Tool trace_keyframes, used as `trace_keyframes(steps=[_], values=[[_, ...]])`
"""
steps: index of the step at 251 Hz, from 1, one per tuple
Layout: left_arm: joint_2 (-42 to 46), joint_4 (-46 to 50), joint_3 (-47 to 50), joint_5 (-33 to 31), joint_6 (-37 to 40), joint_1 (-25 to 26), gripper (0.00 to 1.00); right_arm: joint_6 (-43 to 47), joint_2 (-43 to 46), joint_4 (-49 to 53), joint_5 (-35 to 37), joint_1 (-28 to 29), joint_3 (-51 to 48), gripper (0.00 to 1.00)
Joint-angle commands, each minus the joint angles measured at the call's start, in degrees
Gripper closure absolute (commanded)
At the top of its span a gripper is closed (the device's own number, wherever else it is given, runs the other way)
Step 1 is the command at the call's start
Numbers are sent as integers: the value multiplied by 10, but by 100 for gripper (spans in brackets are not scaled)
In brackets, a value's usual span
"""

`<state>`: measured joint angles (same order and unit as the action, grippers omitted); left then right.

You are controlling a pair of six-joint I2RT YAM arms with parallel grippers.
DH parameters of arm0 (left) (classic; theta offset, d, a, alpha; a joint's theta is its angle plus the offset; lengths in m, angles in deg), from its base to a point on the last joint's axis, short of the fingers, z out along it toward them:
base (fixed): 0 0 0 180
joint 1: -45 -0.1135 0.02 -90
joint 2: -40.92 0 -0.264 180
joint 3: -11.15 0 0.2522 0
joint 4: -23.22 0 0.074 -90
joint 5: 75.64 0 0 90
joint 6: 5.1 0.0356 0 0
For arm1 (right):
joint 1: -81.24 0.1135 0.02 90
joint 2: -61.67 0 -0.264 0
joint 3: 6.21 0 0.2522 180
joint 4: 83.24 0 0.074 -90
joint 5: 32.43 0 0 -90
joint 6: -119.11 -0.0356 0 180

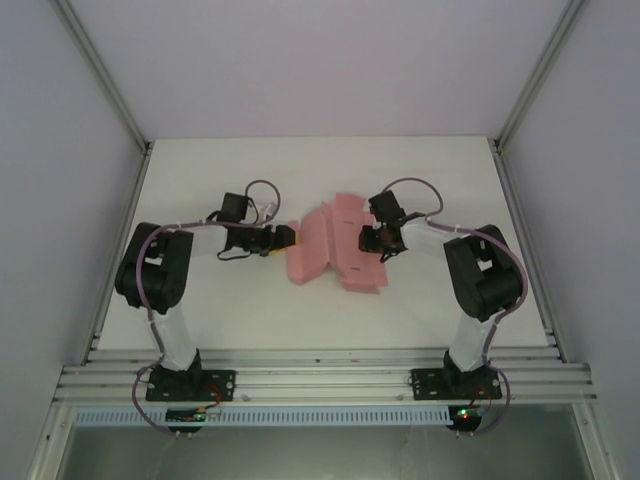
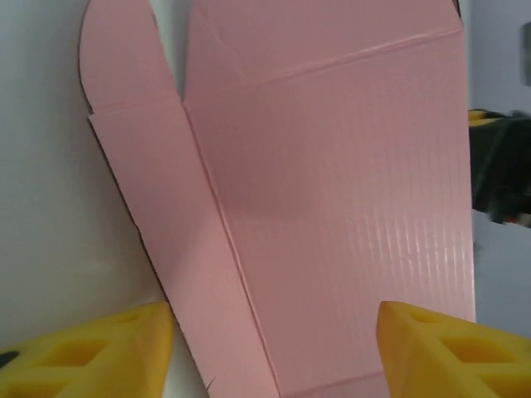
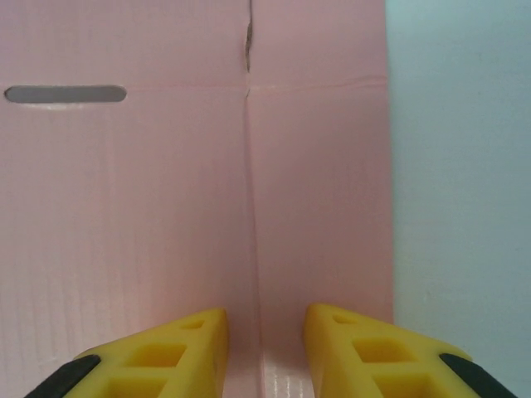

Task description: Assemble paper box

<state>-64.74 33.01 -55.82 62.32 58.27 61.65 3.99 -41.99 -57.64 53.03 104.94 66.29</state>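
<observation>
- One pink paper box (image 1: 325, 250), a partly folded sheet with its flaps up, sits mid-counter (image 1: 250, 180) between two grippers.
- Left gripper (image 1: 287, 237): at the box's left edge, jaws well apart, one panel between them.
- Right gripper (image 1: 368, 240): jaws nearly together astride a crease; can't tell if it's pinching card.
- One slot (image 3: 65, 94) is cut beside that crease.

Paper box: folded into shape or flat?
Partly folded: top view shows the paper box with panels bent up, flaps spread, not closed.
</observation>
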Motion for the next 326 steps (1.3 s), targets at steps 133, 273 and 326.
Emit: trace_keyframes(steps=[133, 273, 326], values=[[-24, 172, -115, -202, 25, 63, 56, -11, -25, -28, -73, -10, -67, 66], [25, 307, -113, -396, 38, 78, 31, -15, -31, -26, -65, -22, -72, 66], [14, 289, -111, -366, 47, 81, 47, -14, -35, -26, -71, -22, -70, 66]])
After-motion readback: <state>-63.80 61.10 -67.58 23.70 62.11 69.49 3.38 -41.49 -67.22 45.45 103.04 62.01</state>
